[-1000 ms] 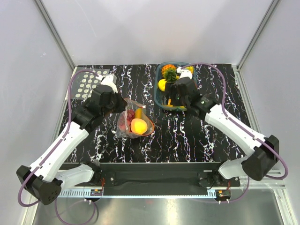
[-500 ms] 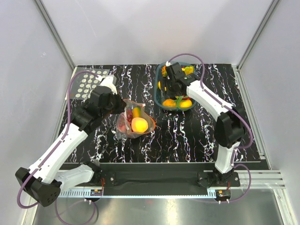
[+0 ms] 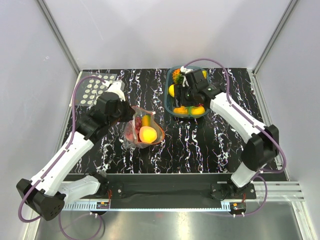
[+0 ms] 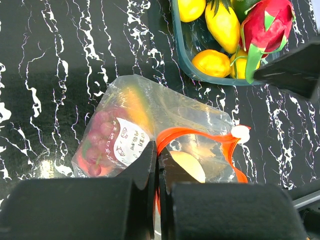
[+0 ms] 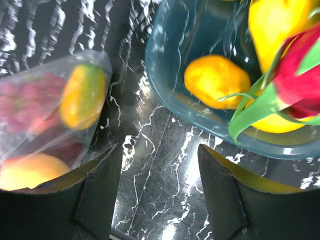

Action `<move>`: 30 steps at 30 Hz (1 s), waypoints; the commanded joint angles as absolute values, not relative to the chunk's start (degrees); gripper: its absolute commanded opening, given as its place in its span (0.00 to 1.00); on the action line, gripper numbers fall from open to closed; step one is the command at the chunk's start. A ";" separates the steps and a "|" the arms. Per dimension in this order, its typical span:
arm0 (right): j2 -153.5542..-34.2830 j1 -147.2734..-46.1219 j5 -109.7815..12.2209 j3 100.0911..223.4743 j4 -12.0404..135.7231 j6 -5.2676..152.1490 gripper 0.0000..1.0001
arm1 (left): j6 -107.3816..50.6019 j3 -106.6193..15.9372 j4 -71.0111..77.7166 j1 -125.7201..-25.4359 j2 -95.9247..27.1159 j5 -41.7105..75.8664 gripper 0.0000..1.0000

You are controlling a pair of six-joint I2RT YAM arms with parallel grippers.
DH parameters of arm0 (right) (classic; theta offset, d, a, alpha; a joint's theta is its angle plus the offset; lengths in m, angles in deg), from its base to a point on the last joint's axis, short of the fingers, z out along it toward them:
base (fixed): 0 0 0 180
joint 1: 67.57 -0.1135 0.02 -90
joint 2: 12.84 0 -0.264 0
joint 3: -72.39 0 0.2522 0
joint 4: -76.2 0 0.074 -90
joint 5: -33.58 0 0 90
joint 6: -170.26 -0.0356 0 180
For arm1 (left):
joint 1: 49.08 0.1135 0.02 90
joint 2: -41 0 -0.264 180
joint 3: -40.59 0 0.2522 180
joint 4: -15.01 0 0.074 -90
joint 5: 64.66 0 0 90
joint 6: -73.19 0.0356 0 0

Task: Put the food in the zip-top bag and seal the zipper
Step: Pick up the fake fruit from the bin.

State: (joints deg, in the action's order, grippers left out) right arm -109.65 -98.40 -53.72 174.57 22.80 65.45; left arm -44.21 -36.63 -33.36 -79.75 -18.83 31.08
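The left gripper (image 4: pixel 156 156) is clenched on the zipper (image 4: pixel 167 134) of the bag (image 3: pixel 142 131). The bag hangs above the table (image 3: pixel 200 145) left of centre, its mouth gaping towards the near side, with a yellow-orange fruit (image 3: pixel 147 134), red grapes (image 4: pixel 97 131) and an orange-green piece (image 5: pixel 82 95) inside. The right gripper (image 5: pixel 159 148) hangs empty, fingers spread, over the near left rim of the tray (image 3: pixel 167 96) at the far side, where more food (image 5: pixel 216 75) lies loose.
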 commanded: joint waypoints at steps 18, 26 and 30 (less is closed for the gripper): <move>-130.25 -96.75 -64.68 191.00 17.61 72.78 0.85 | -43.44 -37.16 -30.57 -79.58 -17.36 29.82 0.00; -136.23 -96.49 -64.68 191.79 15.15 76.47 0.89 | -43.35 -36.89 -30.22 -79.49 -17.53 29.65 0.00; -138.43 -96.49 -60.21 192.49 11.74 78.94 0.91 | -43.35 -36.98 -30.04 -79.58 -17.62 29.65 0.00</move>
State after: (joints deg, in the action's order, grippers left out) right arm -136.56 -96.76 -62.55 189.94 15.94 75.85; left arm -44.03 -36.63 -33.36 -79.75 -18.81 30.60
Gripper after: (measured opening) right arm 0.906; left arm 0.012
